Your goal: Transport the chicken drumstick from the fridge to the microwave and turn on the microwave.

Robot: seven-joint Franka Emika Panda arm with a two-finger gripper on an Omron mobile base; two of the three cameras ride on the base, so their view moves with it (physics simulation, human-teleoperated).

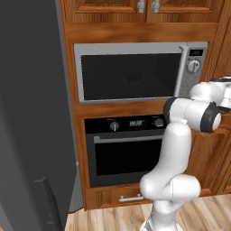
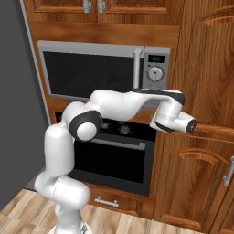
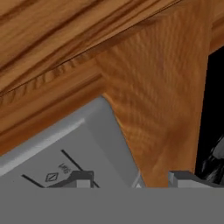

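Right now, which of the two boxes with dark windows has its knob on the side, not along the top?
The microwave, the silver upper one: its round knob sits on the right panel. The black oven below has its knobs along the top.

three cameras, all turned on the wall of cabinets

my left base camera sits behind my arm (image 1: 173,153) on its left and looks forward at the microwave (image 1: 135,72), with the oven (image 1: 126,149) under it and the dark side of the fridge (image 1: 31,113) close along its left edge. my right base camera looks at the same microwave (image 2: 100,73) and oven (image 2: 114,151) from the other side, taking in more of the wooden cabinet doors (image 2: 201,137) to the right. my hand camera is pressed very near and rolled, showing a grey panel corner (image 3: 74,144) and wood trim (image 3: 148,96) at a slant.
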